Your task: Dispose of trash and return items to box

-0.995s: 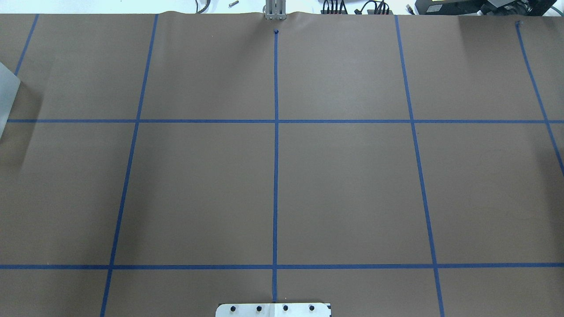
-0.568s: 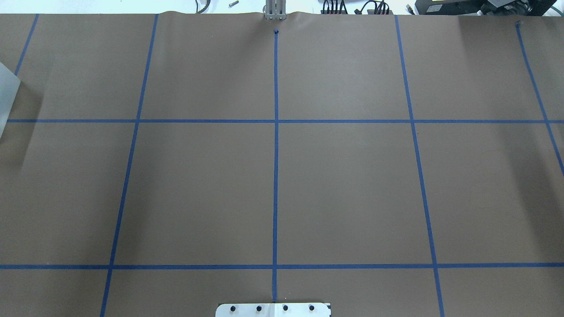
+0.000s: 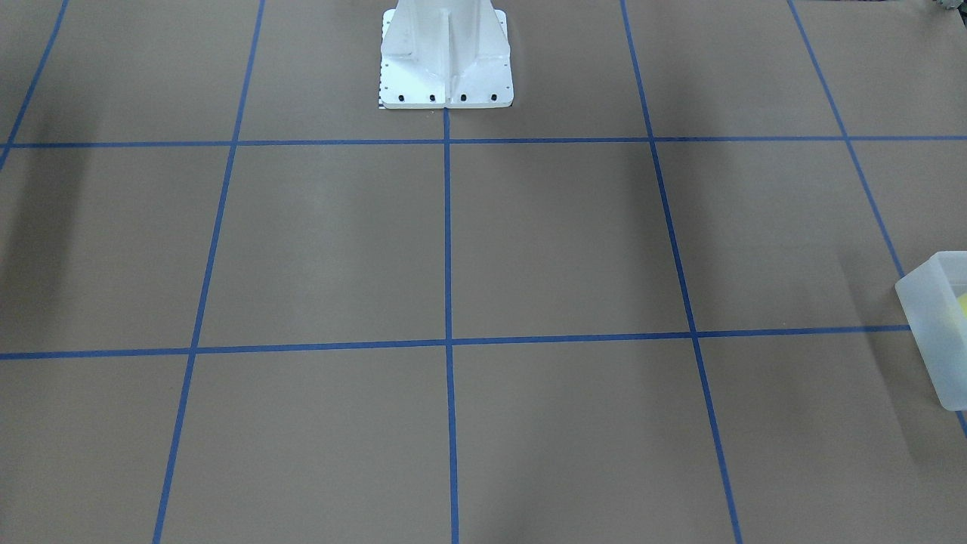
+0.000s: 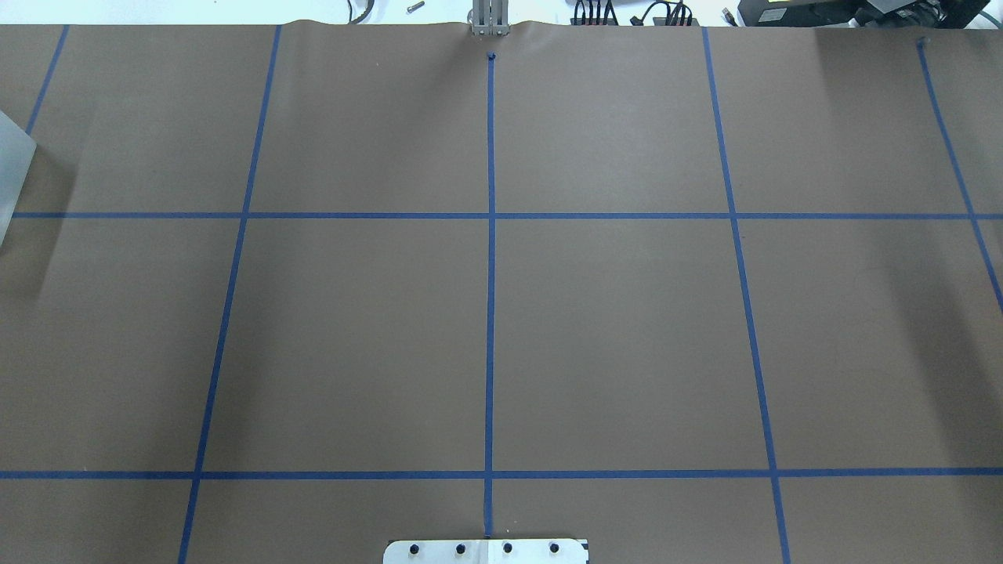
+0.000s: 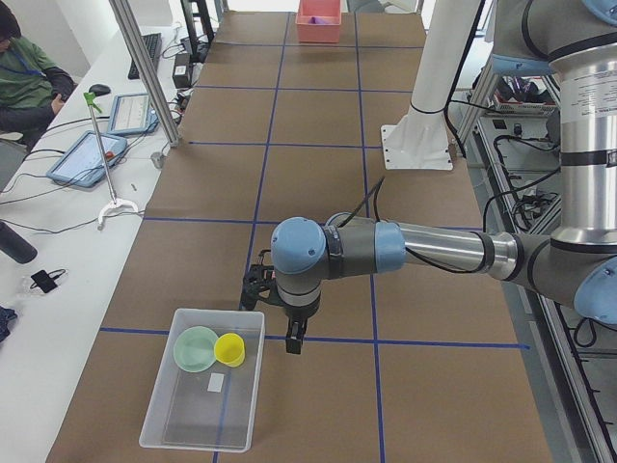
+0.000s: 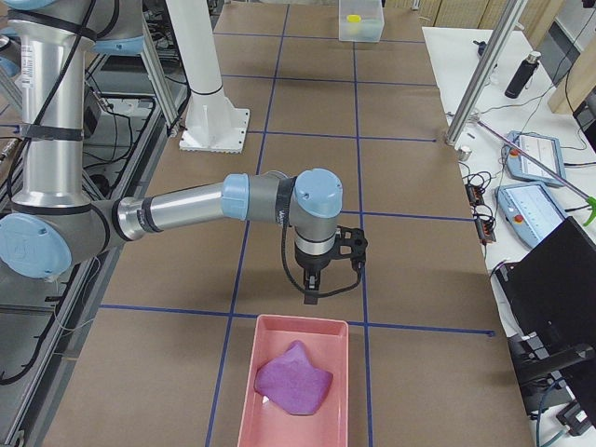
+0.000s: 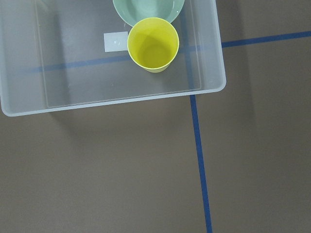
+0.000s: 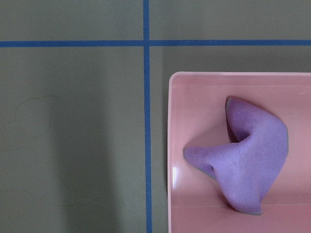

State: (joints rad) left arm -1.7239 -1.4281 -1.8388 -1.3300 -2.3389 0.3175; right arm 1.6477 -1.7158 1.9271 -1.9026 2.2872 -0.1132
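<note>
Left gripper (image 5: 292, 345) hangs just outside the box (image 7: 112, 101) wall. It shows only in the side view, so can't tell if it's apart or together. Yellow cup (image 7: 153, 43) sits upright inside, nearest the gripper, with the mint bowl (image 7: 146, 9) just beyond, seemingly touching. Right gripper (image 6: 312, 296): same, can't tell. It's just short of the pink tray (image 8: 171, 145), which holds a purple wad (image 8: 252, 155). Overhead view unchanged over the last second, nothing moving mid-table. Reads as done.
</note>
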